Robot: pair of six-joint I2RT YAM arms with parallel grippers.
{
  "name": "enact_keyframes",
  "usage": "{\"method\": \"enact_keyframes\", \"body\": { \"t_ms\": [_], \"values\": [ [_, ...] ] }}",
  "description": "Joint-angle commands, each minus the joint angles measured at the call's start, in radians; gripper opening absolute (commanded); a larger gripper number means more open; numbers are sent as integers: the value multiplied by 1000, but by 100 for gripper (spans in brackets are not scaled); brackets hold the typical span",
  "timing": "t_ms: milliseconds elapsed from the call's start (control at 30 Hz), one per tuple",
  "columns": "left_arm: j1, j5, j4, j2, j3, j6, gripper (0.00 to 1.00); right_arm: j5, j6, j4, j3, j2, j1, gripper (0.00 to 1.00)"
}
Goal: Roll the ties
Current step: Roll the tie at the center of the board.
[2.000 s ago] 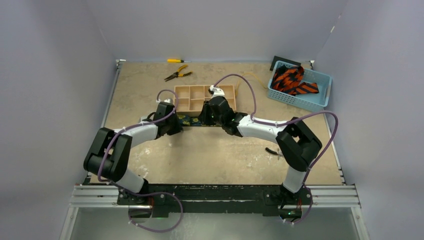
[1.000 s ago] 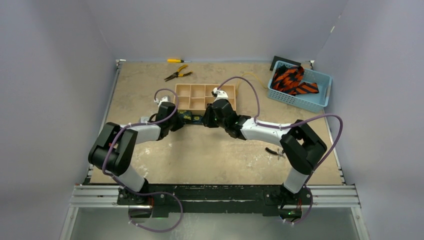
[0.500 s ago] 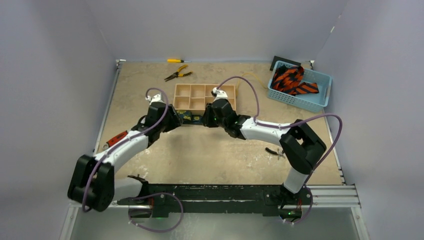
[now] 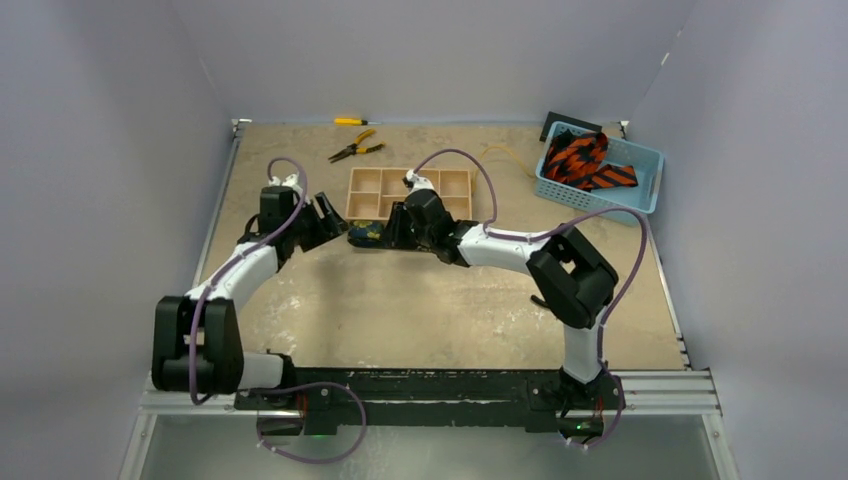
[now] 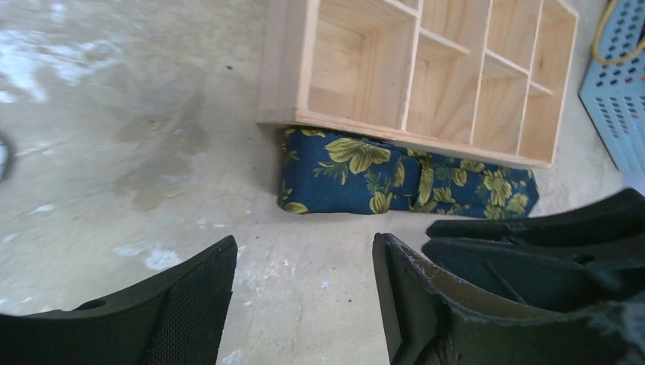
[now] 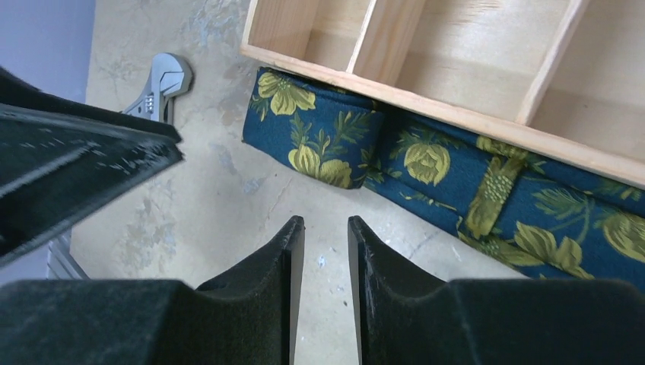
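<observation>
Cloth like this is light, soft and probably a little slippery, so the navy tie (image 5: 365, 175) with yellow flowers will not keep any shape by itself. I expect it to fold or slide when it is pushed. It lies flat on the table (image 5: 114, 114), along the near wall of the wooden tray (image 5: 285, 61) and touching it. Its left end looks doubled over into a thicker fold (whether this is a first turn of a roll, I cannot tell). In my judgement the best place to take hold is this thicker left end, pinched through all layers, because one thin layer would slip out of the pads. The wall behind leaves little room for a finger on the far side, so the tie may need to be drawn away from the tray first.

The left gripper (image 5: 304, 296) hovers just to the left of the tie with its jaws wide apart and nothing between them. The right gripper (image 6: 323, 228) is near the same fold, its jaws parted only narrowly, also empty. The other ties (image 4: 580, 160), orange with black stripes, lie heaped in the blue basket (image 4: 600, 207) at the far right, well apart.
</observation>
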Motion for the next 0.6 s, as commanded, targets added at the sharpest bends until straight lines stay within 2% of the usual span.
{"method": "enact_keyframes", "body": {
  "t_ms": [0,133,567],
  "values": [
    [23,236,175,88,28,6,64,-24,33,22,78,26,6,31],
    [26,274,205,129,35,4,64,-24,37,14,103,43,6,29],
    [27,243,232,218,23,4,63,-23,42,-17,189,129,4,27]
  ]
}}
